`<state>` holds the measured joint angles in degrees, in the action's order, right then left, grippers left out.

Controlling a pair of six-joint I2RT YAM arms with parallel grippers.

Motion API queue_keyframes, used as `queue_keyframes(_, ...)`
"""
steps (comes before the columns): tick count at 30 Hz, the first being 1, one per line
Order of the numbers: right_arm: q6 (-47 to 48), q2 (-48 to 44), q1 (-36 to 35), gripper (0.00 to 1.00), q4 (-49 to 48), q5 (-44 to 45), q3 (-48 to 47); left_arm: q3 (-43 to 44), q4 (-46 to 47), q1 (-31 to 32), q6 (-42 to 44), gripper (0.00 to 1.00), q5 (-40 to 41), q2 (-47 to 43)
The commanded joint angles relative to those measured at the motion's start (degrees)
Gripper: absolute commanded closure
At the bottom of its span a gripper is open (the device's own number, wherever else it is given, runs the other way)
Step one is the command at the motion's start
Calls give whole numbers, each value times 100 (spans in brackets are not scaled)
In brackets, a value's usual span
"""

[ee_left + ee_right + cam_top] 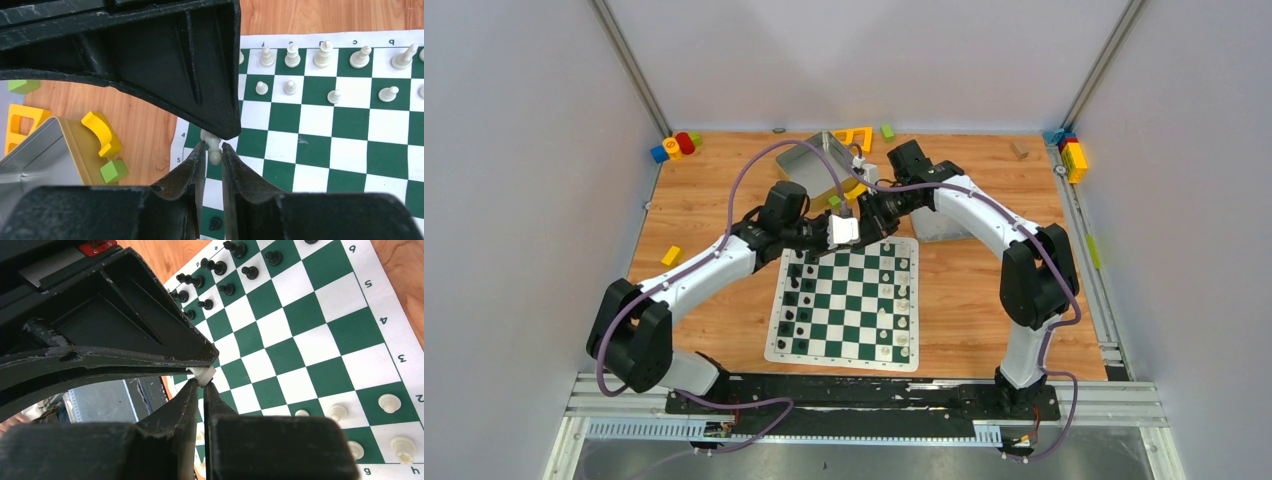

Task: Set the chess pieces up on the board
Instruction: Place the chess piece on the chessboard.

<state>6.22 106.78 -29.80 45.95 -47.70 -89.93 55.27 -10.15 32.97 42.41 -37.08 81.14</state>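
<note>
The right fingers (185,405) are pressed together on a small white chess piece (201,374), pinching it at their very tips. The left fingers (192,172) stand narrowly apart on either side of that same piece and very close to it; whether they actually press it I cannot tell. The two arms meet tip to tip over the middle of the far edge of the board (854,305), and the piece is held there between them, off the surface and above the cream border. On the board, black pieces (796,300) stand in two lines along the left side and white pieces (896,300) along the right side. Just beyond the far edge of the board, on the wooden worktop (704,190), sits a grey metal tray (809,160), with a yellow curved block (100,132) and a green cube (114,171) close by it. More coloured blocks (676,145) lie in the far left corner of the worktop.
</note>
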Motion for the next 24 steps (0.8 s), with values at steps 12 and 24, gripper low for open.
queue_keyframes(12, 59, -228, 118, 95, -163, -183, 73, 554, -541, 98, 105, 100, -87, 104)
queue_keyframes(24, 257, -771, 750, 53, -162, -166, 427, 866, -1374, 224, 345, 100, 145, 343)
